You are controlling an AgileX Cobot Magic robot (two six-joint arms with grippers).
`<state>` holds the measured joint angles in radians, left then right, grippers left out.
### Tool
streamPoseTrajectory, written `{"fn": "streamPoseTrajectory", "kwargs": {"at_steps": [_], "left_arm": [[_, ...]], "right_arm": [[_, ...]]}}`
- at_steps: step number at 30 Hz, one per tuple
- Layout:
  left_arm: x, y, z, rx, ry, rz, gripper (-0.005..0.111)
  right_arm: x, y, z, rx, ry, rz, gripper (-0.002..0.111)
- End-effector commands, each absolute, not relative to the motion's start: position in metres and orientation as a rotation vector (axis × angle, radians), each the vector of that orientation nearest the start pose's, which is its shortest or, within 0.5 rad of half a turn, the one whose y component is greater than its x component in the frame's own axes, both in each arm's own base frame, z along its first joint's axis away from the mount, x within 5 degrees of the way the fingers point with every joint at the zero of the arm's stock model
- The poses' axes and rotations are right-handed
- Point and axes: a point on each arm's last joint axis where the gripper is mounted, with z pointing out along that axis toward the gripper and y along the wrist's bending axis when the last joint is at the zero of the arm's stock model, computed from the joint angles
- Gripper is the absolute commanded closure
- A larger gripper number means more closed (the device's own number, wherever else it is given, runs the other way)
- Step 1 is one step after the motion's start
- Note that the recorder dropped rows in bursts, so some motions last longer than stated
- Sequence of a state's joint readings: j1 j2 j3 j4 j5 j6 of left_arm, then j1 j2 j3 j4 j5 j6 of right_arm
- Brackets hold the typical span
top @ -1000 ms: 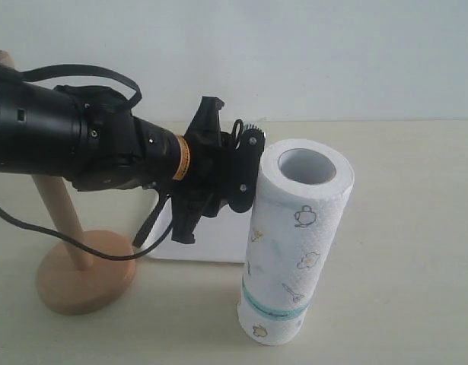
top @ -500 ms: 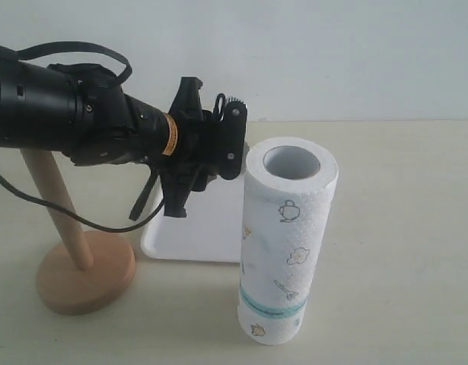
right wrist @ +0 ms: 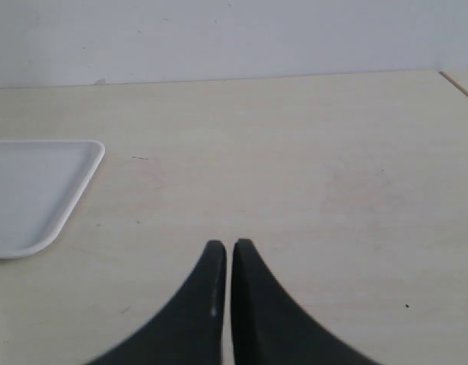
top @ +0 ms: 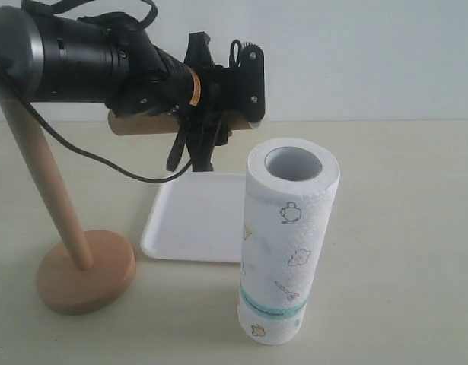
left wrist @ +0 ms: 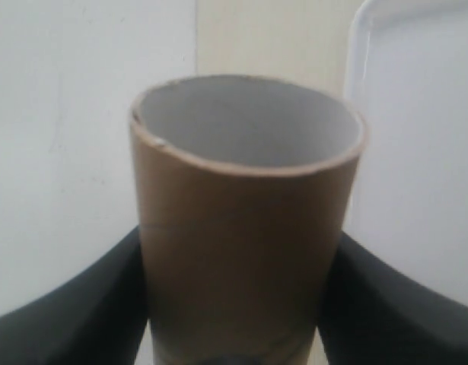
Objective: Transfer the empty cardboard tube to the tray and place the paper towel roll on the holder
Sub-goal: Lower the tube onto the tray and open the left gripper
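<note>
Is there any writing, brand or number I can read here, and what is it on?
No text is readable.
Orange label on the arm: too small and blurred to read.
Paper towel roll: only small drawings and a teal band, no words.
Cardboard tube and tray: blank.

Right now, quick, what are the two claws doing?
Left claw: half open, holding the empty cardboard tube.
Right claw: closed, holding nothing.

Open tray surface; paper towel roll upright beside it.
</note>
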<state>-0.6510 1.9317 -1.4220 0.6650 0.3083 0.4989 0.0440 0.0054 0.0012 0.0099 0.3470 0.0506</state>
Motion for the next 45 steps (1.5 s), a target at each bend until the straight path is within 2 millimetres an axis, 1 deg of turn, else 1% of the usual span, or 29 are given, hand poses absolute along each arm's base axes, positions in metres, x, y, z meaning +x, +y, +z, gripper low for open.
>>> {"fn": "streamPoseTrajectory", "kwargs": {"at_steps": [1, 5, 13, 18, 24, 31, 38, 40, 41, 45], "left_arm": [[0.366, -0.259, 0.226, 1.625, 1.642, 0.366, 0.103], [0.365, -0.262, 0.223, 1.560, 1.723, 0.276, 0.103], [0.363, -0.264, 0.222, 1.510, 1.767, 0.212, 0.103], [0.362, -0.262, 0.220, 1.509, 1.808, 0.202, 0.103], [0.361, -0.263, 0.219, 1.616, 1.732, 0.257, 0.103], [0.351, -0.270, 0.212, 1.707, 1.743, 0.258, 0.103], [0.350, -0.269, 0.200, 1.755, 1.797, 0.265, 0.102], [0.349, -0.269, 0.198, 1.748, 1.812, 0.250, 0.096], [0.349, -0.270, 0.198, 1.742, 1.818, 0.241, 0.091], [0.349, -0.270, 0.195, 1.738, 1.832, 0.227, 0.062]], "right_arm": [[0.054, 0.002, 0.183, 0.011, 1.819, 0.071, 0.106], [0.054, 0.002, 0.183, 0.011, 1.819, 0.071, 0.106], [0.054, 0.002, 0.183, 0.011, 1.819, 0.071, 0.106], [0.054, 0.002, 0.183, 0.011, 1.819, 0.071, 0.106], [0.054, 0.002, 0.183, 0.011, 1.819, 0.071, 0.106], [0.054, 0.002, 0.183, 0.011, 1.819, 0.071, 0.106], [0.054, 0.002, 0.183, 0.011, 1.819, 0.071, 0.106], [0.054, 0.002, 0.183, 0.011, 1.819, 0.071, 0.106], [0.054, 0.002, 0.183, 0.011, 1.819, 0.071, 0.106], [0.054, 0.002, 0.183, 0.011, 1.819, 0.071, 0.106]]}}
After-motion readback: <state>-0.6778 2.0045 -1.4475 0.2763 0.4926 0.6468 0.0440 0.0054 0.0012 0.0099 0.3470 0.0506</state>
